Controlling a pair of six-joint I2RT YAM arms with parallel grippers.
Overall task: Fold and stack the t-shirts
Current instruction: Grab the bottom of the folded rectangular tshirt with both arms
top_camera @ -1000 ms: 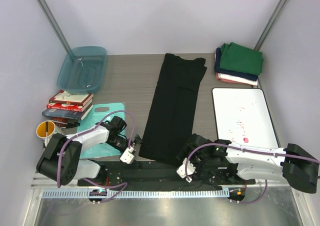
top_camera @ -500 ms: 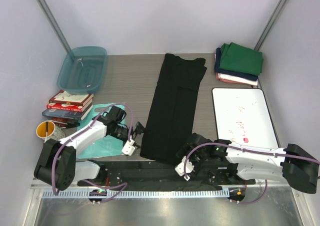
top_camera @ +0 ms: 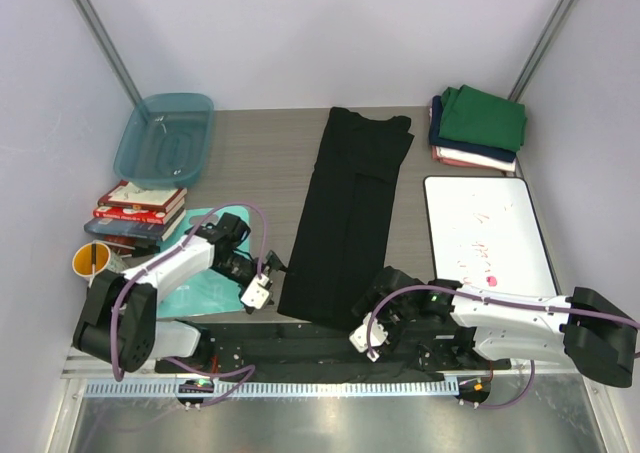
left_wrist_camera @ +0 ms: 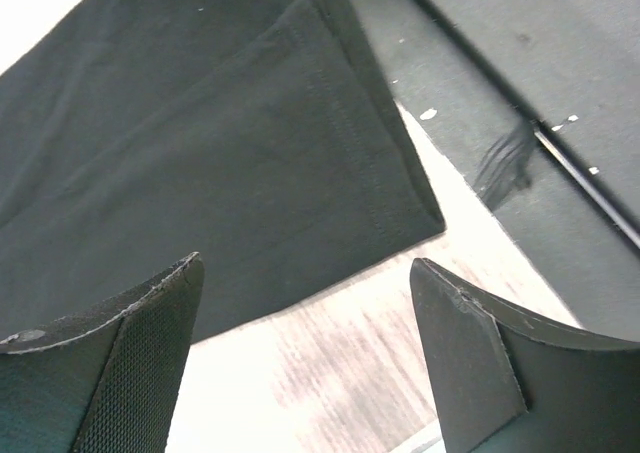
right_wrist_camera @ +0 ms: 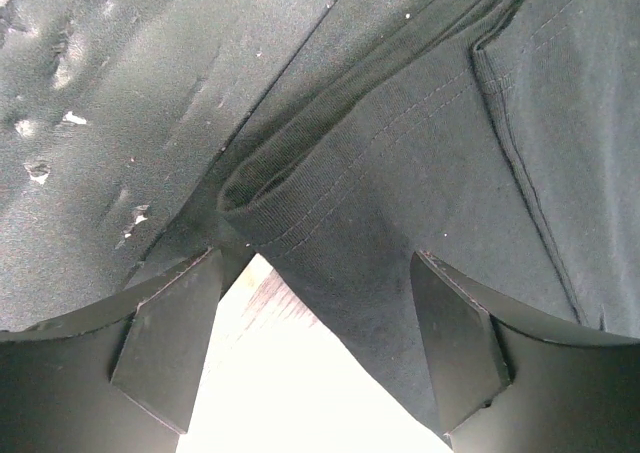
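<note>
Gaping at both left pincer (left_wrist_camera: 305, 270) and right pincer (right_wrist_camera: 318, 263) (nothing gripped), by near hem of black t-shirt (top_camera: 345, 213); beyond, teal tub (top_camera: 165, 138), books (top_camera: 135, 205), whiteboard (top_camera: 485, 243), folded t-shirts (top_camera: 480, 123)

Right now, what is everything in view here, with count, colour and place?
black t-shirt: one, black, folded in a long strip, table centre
folded t-shirts: three layers, green over navy over pinkish-white, far right corner
plastic tub: one, teal, far left corner
books: small stack, red and dark, left edge
cup: one, yellow, near left
mat: one, teal, right of the cup
whiteboard: one, white with red marks, right side
left gripper: one, black, open, by the shirt's near left corner
right gripper: one, black, open, over the shirt's near end
</note>
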